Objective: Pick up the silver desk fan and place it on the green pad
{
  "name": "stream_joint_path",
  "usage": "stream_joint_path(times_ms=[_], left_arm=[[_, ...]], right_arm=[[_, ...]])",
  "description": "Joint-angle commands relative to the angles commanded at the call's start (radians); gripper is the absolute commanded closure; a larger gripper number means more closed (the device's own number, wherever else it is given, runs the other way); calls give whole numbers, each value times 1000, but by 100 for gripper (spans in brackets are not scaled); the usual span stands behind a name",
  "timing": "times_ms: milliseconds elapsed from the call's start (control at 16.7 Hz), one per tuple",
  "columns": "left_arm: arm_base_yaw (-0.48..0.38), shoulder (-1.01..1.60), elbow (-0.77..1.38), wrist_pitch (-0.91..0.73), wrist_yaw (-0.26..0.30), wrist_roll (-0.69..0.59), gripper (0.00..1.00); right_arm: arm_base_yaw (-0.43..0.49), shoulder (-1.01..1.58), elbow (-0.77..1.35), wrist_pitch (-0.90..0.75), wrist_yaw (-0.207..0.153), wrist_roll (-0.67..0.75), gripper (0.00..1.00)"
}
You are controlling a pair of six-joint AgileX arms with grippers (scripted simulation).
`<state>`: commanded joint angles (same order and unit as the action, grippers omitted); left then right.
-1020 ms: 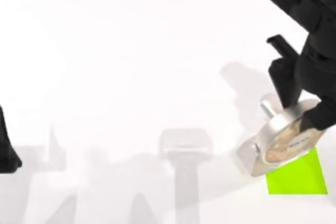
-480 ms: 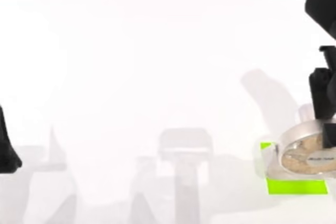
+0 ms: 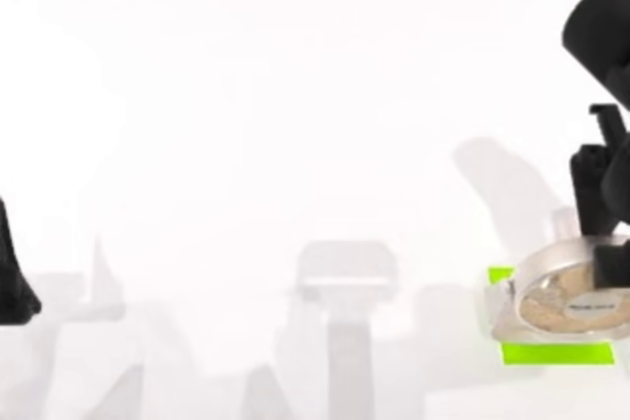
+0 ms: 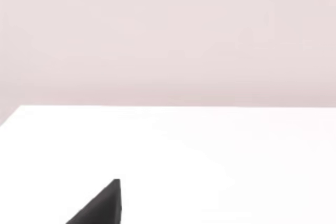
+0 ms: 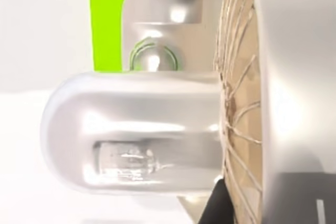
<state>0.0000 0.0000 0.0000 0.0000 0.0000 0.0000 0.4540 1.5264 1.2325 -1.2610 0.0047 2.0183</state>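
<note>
silver desk fan (image 3: pixel 563 298) sits over green pad (image 3: pixel 551 352), right pincer (image 3: pixel 612 265) clamped on its ring.

silver desk fan (image 3: pixel 563 297) lowered — onto green pad (image 3: pixel 556 352)

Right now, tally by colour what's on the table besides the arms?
Silver: 1, the silver desk fan, standing over the pad near the table's right edge, at the right gripper.
Green: 1, the green pad, mostly covered by the fan.
Total: 2.
</note>
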Motion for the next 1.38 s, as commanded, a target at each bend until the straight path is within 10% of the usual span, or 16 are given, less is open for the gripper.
stream_joint_path(times_ms=[360, 1140, 1380], left_arm=[[0, 0, 0, 0, 0, 0, 0], [0, 0, 0, 0, 0, 0, 0], [0, 0, 0, 0, 0, 0, 0]], right_arm=[[-2, 4, -39, 43, 0, -2, 100], [-2, 4, -39, 43, 0, -2, 2], [-2, 4, -39, 43, 0, -2, 0]])
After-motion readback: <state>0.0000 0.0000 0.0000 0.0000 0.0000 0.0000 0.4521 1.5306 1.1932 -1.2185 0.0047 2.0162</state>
